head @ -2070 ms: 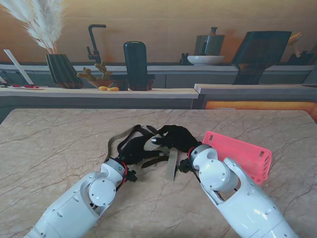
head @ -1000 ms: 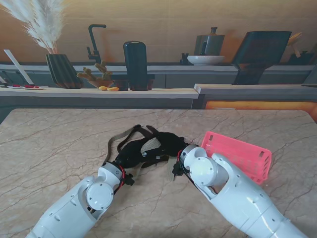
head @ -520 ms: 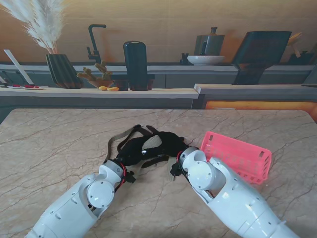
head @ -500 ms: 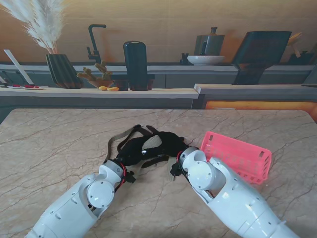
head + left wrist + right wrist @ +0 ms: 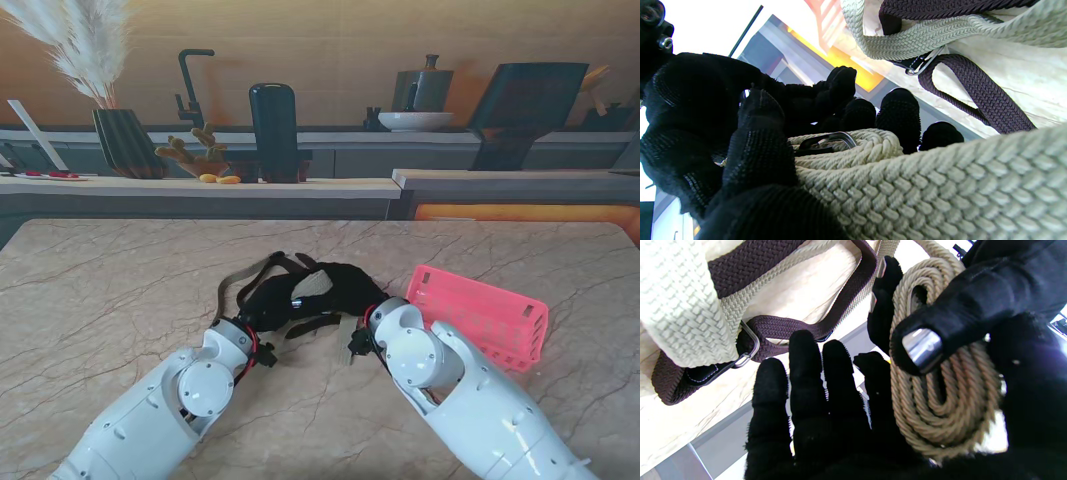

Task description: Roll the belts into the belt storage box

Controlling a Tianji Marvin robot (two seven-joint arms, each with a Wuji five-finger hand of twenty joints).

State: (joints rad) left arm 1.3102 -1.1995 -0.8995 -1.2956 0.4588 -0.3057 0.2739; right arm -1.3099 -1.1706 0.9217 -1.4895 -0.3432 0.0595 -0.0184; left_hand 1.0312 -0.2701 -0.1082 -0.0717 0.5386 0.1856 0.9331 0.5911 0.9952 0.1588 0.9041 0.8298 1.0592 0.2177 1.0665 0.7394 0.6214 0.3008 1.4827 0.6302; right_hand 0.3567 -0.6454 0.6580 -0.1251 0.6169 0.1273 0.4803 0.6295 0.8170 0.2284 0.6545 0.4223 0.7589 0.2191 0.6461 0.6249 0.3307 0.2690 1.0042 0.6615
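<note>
Both hands work at table centre on the beige belt point(image 5: 940, 400), which is partly coiled: several turns are wound, while a loose length point(image 5: 347, 340) runs off toward 6 o'clock. The left hand point(image 5: 268, 300) has its fingers curled over the coil; the right hand point(image 5: 345, 285) presses a thumb on the coil face, its other fingers point(image 5: 806, 373) extended and apart. The brown belt point(image 5: 977, 96) lies unrolled on the table point(image 5: 120, 290) just beside them. The box point(image 5: 480, 312), at 3 o'clock of the hands, appears to hold no belt. Judged stage: first roll unfinished; brown belt and both placements remain
</note>
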